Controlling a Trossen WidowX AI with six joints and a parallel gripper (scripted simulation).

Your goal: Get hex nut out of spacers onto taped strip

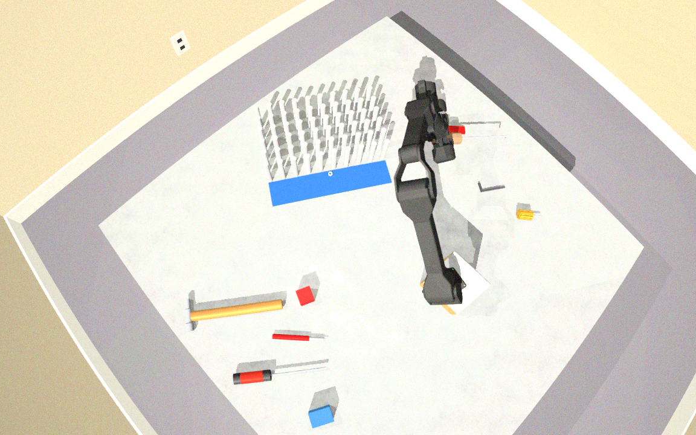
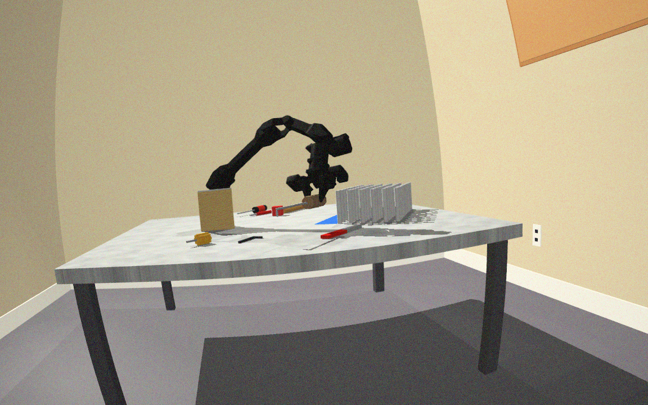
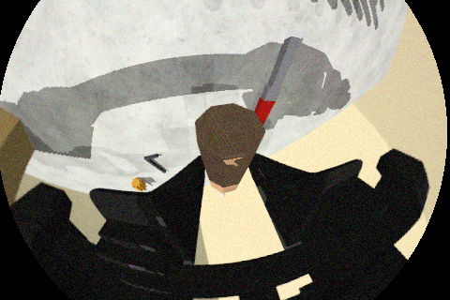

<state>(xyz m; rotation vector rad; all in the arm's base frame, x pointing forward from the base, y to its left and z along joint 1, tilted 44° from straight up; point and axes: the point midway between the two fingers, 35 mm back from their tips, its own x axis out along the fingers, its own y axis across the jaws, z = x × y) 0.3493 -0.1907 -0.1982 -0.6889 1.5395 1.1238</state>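
Observation:
The hex nut lies on the blue taped strip, near its edge on the spacer side. The metal spacers stand upright in rows behind the strip. My gripper is shut on the wooden handle of the hook tool. It holds the tool low over the table, beside the spacer field and outside it. The thin shank points away from the spacers and ends in a short bend.
A red-handled tool lies close below the gripper. A black hex key and a yellow-handled driver lie nearby. A hammer, two red screwdrivers and two blocks lie farther off.

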